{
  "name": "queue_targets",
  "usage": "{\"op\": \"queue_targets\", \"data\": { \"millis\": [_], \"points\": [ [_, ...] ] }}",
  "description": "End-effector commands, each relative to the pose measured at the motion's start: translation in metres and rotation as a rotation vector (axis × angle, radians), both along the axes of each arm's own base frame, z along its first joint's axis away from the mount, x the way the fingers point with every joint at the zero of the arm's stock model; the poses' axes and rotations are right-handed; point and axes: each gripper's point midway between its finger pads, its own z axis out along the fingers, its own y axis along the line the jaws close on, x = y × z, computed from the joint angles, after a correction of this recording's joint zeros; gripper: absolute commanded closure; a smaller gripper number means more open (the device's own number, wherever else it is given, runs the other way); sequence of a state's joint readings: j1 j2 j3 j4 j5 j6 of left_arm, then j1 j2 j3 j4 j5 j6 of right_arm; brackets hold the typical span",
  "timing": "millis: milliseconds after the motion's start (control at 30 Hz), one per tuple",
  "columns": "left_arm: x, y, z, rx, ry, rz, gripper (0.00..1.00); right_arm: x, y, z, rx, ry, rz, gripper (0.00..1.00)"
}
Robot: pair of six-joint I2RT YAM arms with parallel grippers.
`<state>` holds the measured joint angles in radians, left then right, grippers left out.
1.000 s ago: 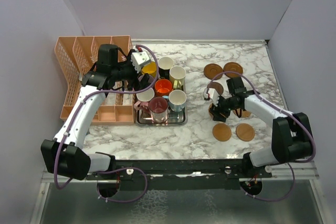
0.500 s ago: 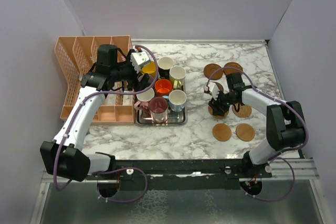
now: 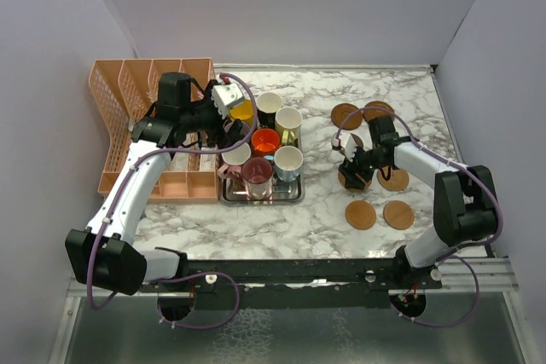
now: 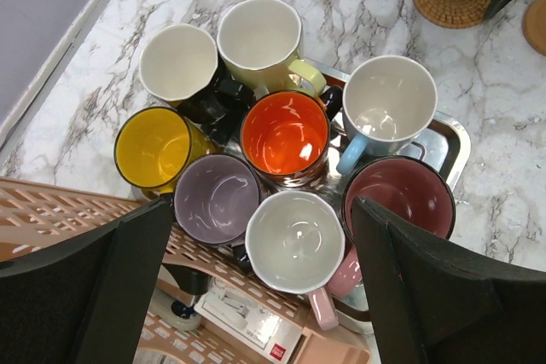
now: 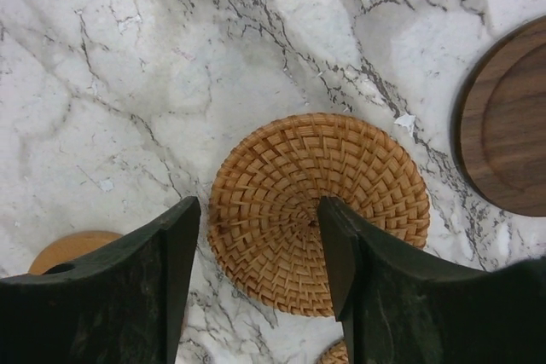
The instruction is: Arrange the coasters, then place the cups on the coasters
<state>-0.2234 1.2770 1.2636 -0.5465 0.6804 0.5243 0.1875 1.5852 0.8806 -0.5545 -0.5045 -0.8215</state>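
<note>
Several cups crowd the steel tray (image 4: 448, 138): yellow (image 4: 153, 147), black (image 4: 177, 61), cream (image 4: 258, 36), orange (image 4: 284, 134), light blue (image 4: 388, 100), purple (image 4: 217, 198), pink-white (image 4: 294, 240), maroon (image 4: 401, 198). My left gripper (image 4: 260, 210) hangs open high above them, holding nothing. Right of the tray, several coasters lie flat on the marble. My right gripper (image 5: 260, 245) stands open low over a woven coaster (image 5: 320, 210); one fingertip is over its centre, the other just off its left edge. A dark wooden coaster (image 5: 508, 125) and a tan one (image 5: 72, 249) lie beside it.
An orange slotted rack (image 3: 128, 91) stands left of the tray (image 3: 294, 198), under my left arm. More coasters lie at the back (image 3: 345, 114), (image 3: 378, 111) and nearer the front (image 3: 361, 214), (image 3: 398, 214). Purple walls close in three sides.
The right arm's elbow has drawn in toward the far side, and its gripper has shifted slightly over the woven coaster. The left arm and the cups have not moved.
</note>
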Motion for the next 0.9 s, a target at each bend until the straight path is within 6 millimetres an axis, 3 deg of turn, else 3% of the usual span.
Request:
{"op": "queue_targets", "data": {
  "millis": [0,167,400,633,867],
  "points": [
    [0.007,0.009,0.009,0.003,-0.036,0.074,0.09,0.017,0.01,0.045,0.075,-0.064,-0.029,0.39],
    [0.018,0.018,0.005,-0.005,-0.007,0.184,0.01,0.036,0.024,0.092,0.169,-0.086,-0.1,0.36],
    [0.052,0.028,-0.006,-0.03,0.044,0.36,0.01,0.066,0.045,0.15,0.344,-0.161,-0.21,0.36],
    [0.081,0.019,-0.008,-0.091,0.095,0.404,0.01,0.104,0.07,0.168,0.43,-0.156,-0.298,0.4],
    [0.07,0.011,-0.003,-0.136,0.072,0.353,0.01,0.145,0.106,0.167,0.387,-0.175,-0.346,0.43]
  ]
}}
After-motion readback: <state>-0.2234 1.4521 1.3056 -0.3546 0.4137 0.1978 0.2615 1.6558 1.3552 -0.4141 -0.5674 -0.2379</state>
